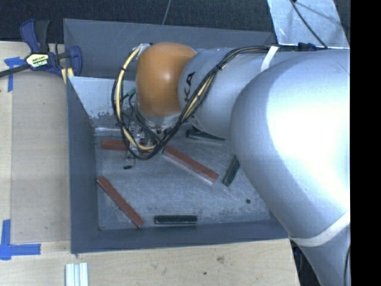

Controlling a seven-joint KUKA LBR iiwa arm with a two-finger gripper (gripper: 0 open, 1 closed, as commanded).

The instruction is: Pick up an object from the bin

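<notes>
In the back left part of the grey metal bin point(83, 177), the claw point(139, 143) hangs low over the floor. It sits under the arm's orange dome-shaped wrist cover point(159, 79) and behind loops of yellow and black cable point(122, 109).

The step in hand looks like the descent onto a thing, with no grasp made yet. The likeliest target is the short reddish-brown flat strip point(111, 145), which lies flat on the bin floor just to the left of the claw, near the back wall. A long reddish-brown flat strip point(190, 163) runs diagonally away from the claw toward the right. A small dark scrap point(128, 165) lies just in front of the claw.

Well apart from the claw are a third reddish-brown strip point(119, 202) at the front left, a dark green bar point(175, 220) along the front wall, and a second dark green bar point(231, 171) beside the arm.

The cover and cables hide the working end of the claw. I cannot tell whether it is released or clenched, or whether it touches the short strip. Nothing can be seen held in it.

The next move, as I judge it, calls for centring over one thin strip and closing across its narrow width. The lift should then go straight up, since a flat strip lying tight on the floor may slip.
</notes>
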